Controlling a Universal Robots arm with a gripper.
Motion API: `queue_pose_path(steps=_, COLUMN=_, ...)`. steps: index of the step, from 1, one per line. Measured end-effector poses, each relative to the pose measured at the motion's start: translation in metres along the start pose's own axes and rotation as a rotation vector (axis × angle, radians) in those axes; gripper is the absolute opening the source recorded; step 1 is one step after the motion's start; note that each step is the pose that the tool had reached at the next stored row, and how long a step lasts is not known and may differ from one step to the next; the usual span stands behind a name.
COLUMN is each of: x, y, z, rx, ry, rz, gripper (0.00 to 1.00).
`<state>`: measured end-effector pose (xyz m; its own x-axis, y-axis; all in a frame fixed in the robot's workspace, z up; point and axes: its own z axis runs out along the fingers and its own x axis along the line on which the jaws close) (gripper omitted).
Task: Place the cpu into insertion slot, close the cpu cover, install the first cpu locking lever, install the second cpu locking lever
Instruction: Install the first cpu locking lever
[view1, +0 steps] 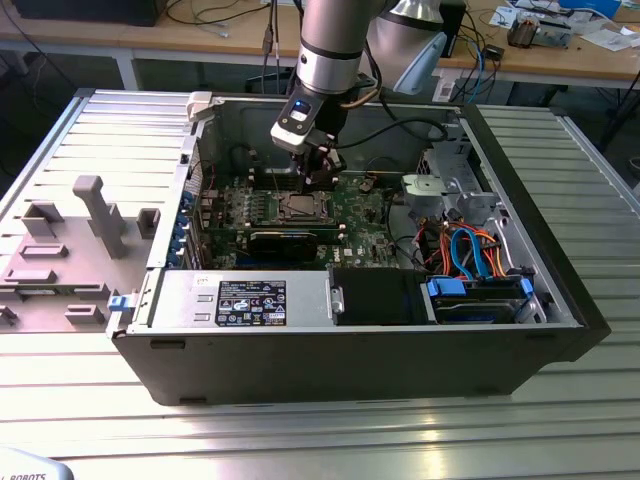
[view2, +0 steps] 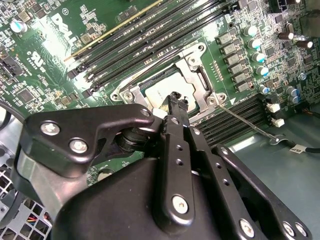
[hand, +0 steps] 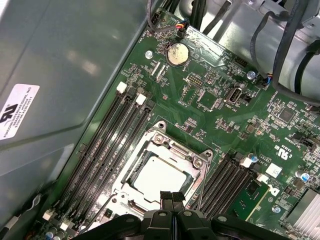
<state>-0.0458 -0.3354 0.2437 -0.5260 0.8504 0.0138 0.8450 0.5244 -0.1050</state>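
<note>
- Hand (hand: 171, 196): fingers closed tip to tip, nothing gripped. In both wrist views the tips sit low over one edge of the cover (hand: 197, 162). Contact with it cannot be confirmed.
- Location: the cpu (hand: 160, 177) lies seated in the slot (hand: 136, 169), near the middle of the board (hand: 210, 100), between two banks of memory slots (hand: 115, 145). The board is mounted in the open case (view1: 560, 300), which rests on the ribbed surface (view1: 560, 440).
- Cover: appears to lie flat over the cpu, with the chip's top showing through its window.
- Lever (view2: 250, 125): in the second wrist view, a thin rod runs out from a corner of the cover towards the board's edge. It looks unlatched.
- Handling, cpu: judged light, rigid and fragile, with a smooth top that offers little friction. Grip by two opposite edges only. With the cover down, no edge is free to take.
- Handling, cover: judged thin, stiff sheet metal on a hinge. Press on the frame, not through the window.
- Handling, lever: judged a springy wire. Push near its free end.
- Appearance, cpu: flat square with a pale silvery-grey metal top, catching glare.
- Appearance, cover: bright silver frame with a square opening and screw heads at the corners.
</note>
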Motion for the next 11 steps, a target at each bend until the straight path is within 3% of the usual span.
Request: queue_pose_path(steps=11, x=0.0000, y=0.0000, z=0.0000, rx=0.0001, ry=-0.0010, rz=-0.009, gripper=0.11)
